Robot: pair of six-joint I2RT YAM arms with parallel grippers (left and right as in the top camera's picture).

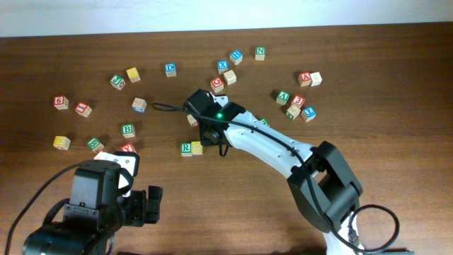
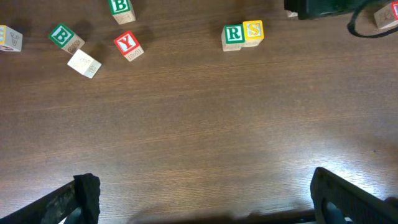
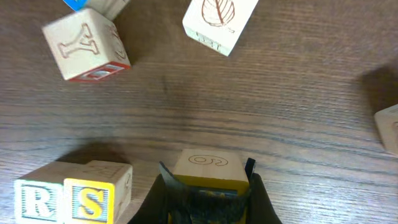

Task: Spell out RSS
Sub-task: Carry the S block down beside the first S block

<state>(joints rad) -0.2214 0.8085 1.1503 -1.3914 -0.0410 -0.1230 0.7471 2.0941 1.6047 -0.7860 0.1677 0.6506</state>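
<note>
Green R cube (image 2: 233, 35) and yellow S cube (image 2: 253, 30) touching side by side on table (image 2: 199, 124), right gripper (image 3: 207, 190) clamped on yellow-faced cube (image 3: 207, 167) just beside the S, left gripper (image 2: 205, 202) wide open, holding nothing.

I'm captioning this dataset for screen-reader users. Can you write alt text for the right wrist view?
The right gripper clamps a yellow-faced cube close beside the R cube and S cube, which sit touching side by side on the wooden table. Beyond them lie a cube with a bone drawing and a cube with a leaf drawing.
</note>
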